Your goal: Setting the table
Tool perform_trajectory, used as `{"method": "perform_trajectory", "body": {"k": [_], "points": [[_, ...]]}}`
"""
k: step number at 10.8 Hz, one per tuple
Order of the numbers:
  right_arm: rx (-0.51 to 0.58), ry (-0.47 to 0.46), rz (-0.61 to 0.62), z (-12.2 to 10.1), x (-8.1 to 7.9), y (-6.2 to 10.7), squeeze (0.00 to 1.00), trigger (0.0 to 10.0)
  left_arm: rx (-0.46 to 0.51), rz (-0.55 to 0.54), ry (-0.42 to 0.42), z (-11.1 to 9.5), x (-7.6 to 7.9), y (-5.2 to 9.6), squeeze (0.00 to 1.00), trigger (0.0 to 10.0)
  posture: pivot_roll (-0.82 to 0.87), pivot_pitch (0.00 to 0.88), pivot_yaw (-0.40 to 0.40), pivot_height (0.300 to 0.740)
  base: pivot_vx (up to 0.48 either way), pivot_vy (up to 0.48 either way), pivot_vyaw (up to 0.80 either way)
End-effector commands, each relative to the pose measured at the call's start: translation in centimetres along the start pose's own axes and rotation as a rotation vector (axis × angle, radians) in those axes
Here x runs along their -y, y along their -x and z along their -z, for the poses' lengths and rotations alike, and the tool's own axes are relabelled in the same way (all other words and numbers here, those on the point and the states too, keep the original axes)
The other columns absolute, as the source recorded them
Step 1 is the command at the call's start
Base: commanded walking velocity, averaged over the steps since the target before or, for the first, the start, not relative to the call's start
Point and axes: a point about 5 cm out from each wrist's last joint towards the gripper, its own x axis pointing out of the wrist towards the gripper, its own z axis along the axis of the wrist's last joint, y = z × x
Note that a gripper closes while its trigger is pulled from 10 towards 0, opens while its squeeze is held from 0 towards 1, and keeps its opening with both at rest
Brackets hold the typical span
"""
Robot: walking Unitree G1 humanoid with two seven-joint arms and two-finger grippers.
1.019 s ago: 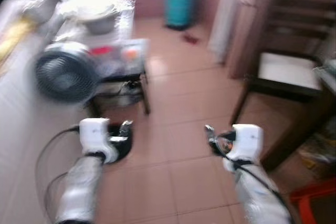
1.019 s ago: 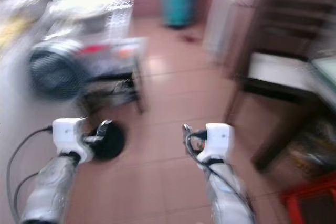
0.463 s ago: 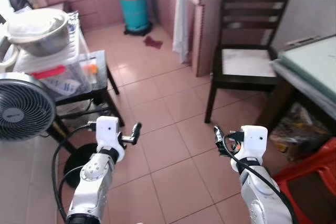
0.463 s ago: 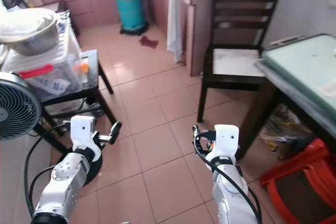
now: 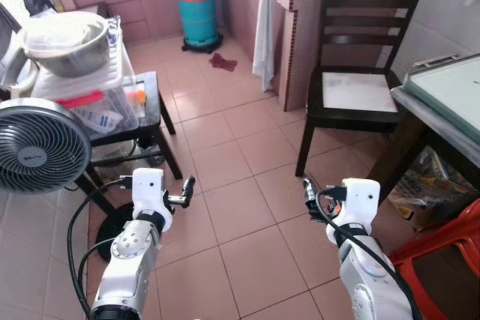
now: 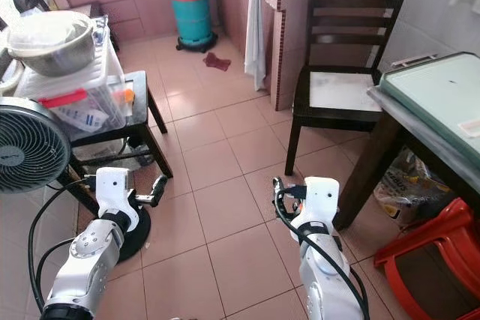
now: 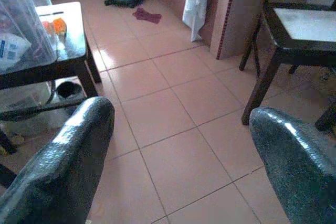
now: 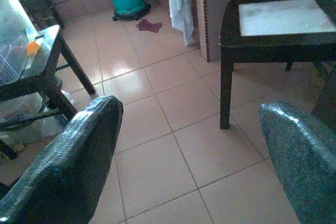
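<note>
— Kitchen, mid-walk: we hold the left pincer (image 5: 187, 187) and the right pincer (image 5: 307, 192) out ahead over the terracotta tiled floor (image 5: 247, 207), each spread wide and carrying nothing. What is our step?

— By our reckoning, the approach. The green glass-topped counter (image 6: 442, 103) we are to set stands to our right, past the right arm, and no tableware shows on it. To do this well, we should turn right, keep both arms tucked, and stop square to its edge.

— What lies around us, nearest first?

— A red plastic stool (image 6: 435, 249) sits low by the right arm, under the counter's corner, with a crumpled bag (image 6: 409, 185) beside it; both could catch a foot. On our left, a round grey fan (image 5: 37, 148) and a black side table (image 5: 146, 106) bearing a clear plastic box (image 5: 90, 99) and a steel bowl (image 5: 67, 43).

— And farther off?

— A dark wooden chair (image 5: 356, 73) beside the counter narrows our path; beyond it, a white cloth (image 5: 264, 20) and a teal gas cylinder (image 5: 199, 13).
</note>
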Motion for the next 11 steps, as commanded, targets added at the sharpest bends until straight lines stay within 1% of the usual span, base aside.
{"method": "perform_trajectory", "body": {"k": [1,7,11], "points": [[-0.015,-0.017,0.008,0.14,0.02,-0.13,0.0,10.0,-0.004,-0.014,-0.023,-0.24,-0.25,-0.11,0.0,10.0,-0.05,0.099,0.085,0.74,0.0,0.0,0.0],[-0.029,-0.026,0.028,0.42,0.31,-0.14,0.0,10.0,-0.022,-0.022,-0.046,-0.27,-0.13,-0.23,0.0,10.0,-0.05,0.105,0.093,0.74,0.0,0.0,0.0],[-0.031,-0.029,0.041,0.46,0.55,-0.35,0.0,10.0,-0.019,-0.026,-0.042,-0.59,-0.04,-0.41,0.0,10.0,-0.05,0.099,0.095,0.74,0.0,0.0,0.0]]}}
